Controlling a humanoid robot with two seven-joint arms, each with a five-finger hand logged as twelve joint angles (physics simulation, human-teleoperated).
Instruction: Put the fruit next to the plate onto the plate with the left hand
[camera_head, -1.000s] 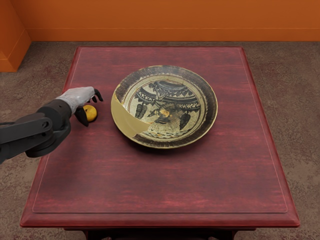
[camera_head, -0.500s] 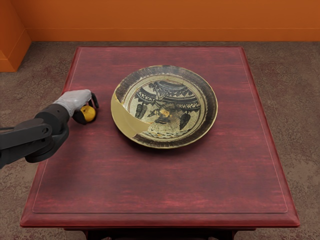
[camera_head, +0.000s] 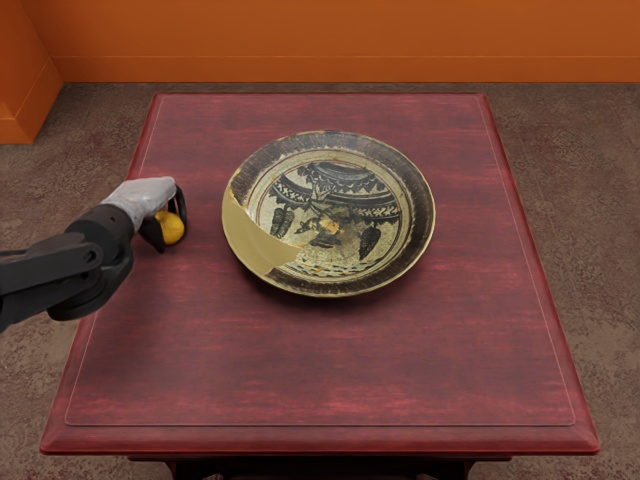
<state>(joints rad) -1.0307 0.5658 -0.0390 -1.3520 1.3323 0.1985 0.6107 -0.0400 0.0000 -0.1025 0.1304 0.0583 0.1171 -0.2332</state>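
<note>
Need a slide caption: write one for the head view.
Left robot hand grips the orange fruit beside the painted plate on a red table.

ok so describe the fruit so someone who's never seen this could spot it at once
Start at the dark red wooden table and find the large round patterned brown-and-gold plate at its middle. Left of the plate, the grey left robot hand curls around a small round yellow-orange fruit. It is the only small, plain, bright thing there.
</note>
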